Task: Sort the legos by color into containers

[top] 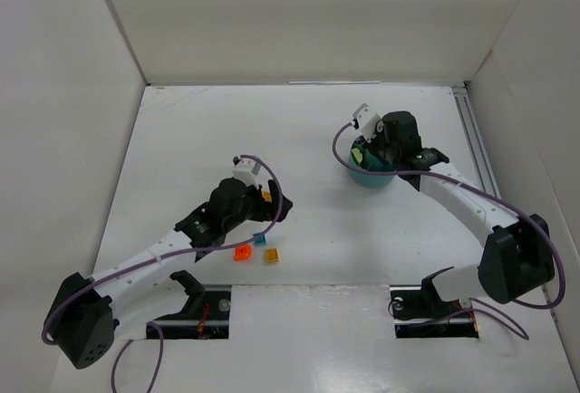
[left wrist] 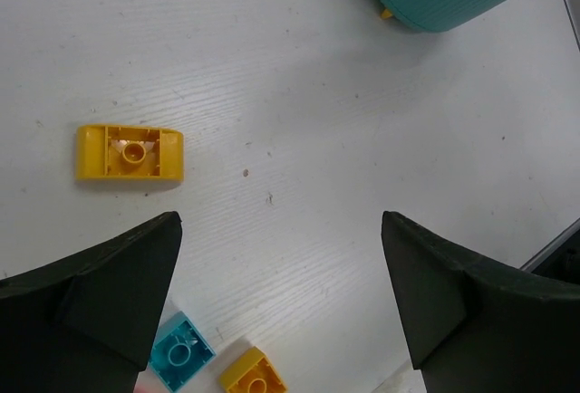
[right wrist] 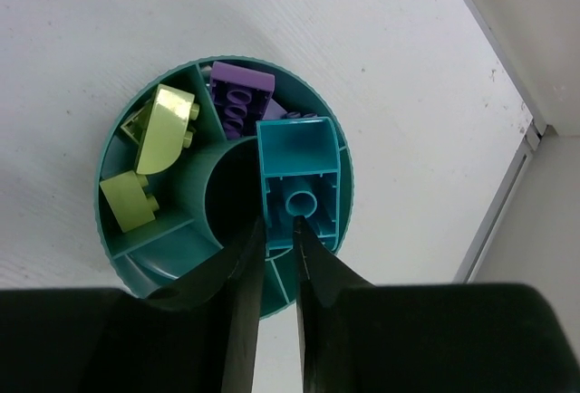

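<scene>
table: white, faintly grained | walls: plain white, three sides | rail: along table's right edge

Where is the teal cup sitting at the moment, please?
In the top view the teal cup sits right of centre on the table, directly under the right tool.

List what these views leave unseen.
Right wrist: near compartments of the cup, behind the right gripper and its teal brick.
Top: the cup's contents, under that gripper.
Left wrist: the cup cut off by the top edge; the lower yellow brick by the bottom edge.
</scene>
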Action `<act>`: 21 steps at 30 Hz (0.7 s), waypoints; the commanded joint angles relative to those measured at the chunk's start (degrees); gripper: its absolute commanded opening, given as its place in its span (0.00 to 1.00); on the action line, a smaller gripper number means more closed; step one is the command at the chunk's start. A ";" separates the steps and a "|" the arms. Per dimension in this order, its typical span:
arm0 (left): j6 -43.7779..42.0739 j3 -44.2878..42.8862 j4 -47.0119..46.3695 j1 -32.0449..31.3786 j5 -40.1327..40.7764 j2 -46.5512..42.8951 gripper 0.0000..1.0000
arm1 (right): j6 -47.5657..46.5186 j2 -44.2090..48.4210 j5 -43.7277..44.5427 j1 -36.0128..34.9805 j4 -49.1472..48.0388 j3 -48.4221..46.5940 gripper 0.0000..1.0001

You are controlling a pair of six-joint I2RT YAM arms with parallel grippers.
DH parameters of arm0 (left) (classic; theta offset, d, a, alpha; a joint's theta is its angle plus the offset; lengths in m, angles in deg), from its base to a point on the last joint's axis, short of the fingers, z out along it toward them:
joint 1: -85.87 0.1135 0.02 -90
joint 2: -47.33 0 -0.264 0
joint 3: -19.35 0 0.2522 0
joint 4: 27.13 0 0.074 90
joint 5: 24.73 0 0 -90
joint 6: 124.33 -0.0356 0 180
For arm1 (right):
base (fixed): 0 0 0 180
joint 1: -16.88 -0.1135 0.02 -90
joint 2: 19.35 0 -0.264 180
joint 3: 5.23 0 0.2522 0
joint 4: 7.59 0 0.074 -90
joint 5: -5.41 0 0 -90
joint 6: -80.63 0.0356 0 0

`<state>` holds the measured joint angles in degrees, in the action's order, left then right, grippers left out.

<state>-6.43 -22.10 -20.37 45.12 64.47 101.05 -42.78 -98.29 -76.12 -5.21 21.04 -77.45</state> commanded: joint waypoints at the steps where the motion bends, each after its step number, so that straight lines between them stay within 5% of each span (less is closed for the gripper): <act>1: -0.13 -2.11 -1.34 0.23 0.53 -1.77 0.90 | 0.01 0.62 -1.00 0.29 -0.64 -0.88 0.25; 7: -0.13 -2.11 -1.34 0.23 0.53 -1.77 1.00 | -0.17 2.38 -2.14 0.82 -0.64 0.71 0.37; 11: -0.13 -2.11 -1.34 0.23 0.53 -1.77 1.00 | -1.66 2.38 -2.67 0.29 0.86 -3.58 0.57; 21: -0.65 -2.11 -1.34 0.23 1.06 -2.82 1.00 | -7.10 -4.29 3.05 -3.75 9.03 -12.03 0.63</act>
<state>-6.46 -22.10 -20.37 45.12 64.93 100.06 -47.44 -101.13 -74.63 -8.03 26.94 -87.04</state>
